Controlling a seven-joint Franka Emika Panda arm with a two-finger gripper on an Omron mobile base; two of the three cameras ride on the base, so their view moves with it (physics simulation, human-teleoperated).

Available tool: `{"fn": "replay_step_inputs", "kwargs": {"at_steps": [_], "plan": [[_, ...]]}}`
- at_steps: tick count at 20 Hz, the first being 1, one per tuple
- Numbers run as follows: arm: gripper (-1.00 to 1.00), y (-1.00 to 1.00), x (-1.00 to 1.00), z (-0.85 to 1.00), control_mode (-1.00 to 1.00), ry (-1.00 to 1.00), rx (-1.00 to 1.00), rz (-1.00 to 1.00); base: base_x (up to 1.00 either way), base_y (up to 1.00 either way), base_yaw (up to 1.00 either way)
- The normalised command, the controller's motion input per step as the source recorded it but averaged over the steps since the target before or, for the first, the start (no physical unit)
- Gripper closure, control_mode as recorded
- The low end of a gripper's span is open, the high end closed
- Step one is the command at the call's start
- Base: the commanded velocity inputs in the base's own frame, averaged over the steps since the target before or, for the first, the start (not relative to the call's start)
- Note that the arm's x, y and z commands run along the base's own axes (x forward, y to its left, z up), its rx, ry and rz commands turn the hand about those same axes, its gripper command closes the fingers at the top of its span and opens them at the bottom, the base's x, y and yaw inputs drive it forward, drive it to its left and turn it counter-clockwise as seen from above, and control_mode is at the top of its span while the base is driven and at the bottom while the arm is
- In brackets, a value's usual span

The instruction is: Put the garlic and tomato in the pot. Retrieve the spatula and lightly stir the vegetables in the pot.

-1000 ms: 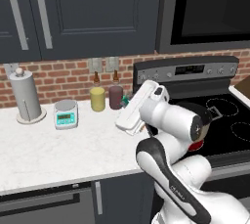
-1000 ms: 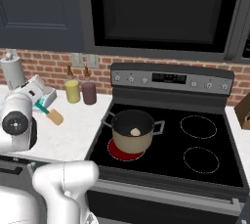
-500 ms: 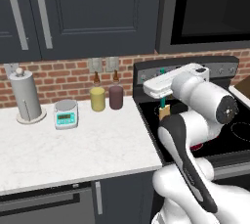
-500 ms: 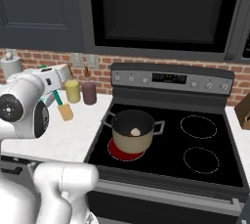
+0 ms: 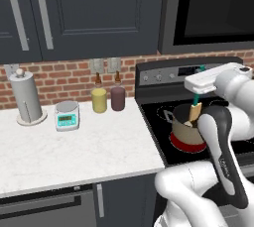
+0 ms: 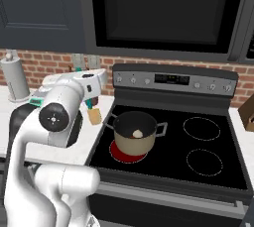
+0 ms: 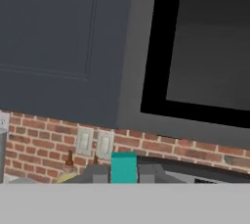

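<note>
Gripper (image 5: 197,93) clamped on the spatula (image 5: 194,113) (blade hanging down) left of the pot (image 6: 135,139) at the stove's (image 6: 213,177) front-left corner.

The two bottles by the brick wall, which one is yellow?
The left bottle, next to the little scale, is yellow. The other bottle, nearer the stove, is dark maroon.

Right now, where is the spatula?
The spatula hangs blade-down from the shut gripper, left of the pot in the right base view, near the stove's left edge.
</note>
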Motion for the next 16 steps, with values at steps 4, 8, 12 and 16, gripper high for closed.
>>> {"fn": "replay_step_inputs", "kwargs": {"at_steps": [4, 8, 12, 16], "plan": [[1.0, -0.92, 0.25, -0.32, -1.0, 0.0, 0.08, -0.03, 0.0, 0.0, 0.0], [1.0, -0.74, 0.21, -0.36, -1.0, 0.0, 0.08, -0.05, 0.0, 0.0, 0.0], [1.0, -0.5, 0.37, -0.28, -1.0, 0.0, 0.08, -0.06, 0.0, 0.0, 0.0], [1.0, -0.32, 0.57, -0.23, -1.0, 0.0, 0.09, -0.07, 0.0, 0.0, 0.0]]}}
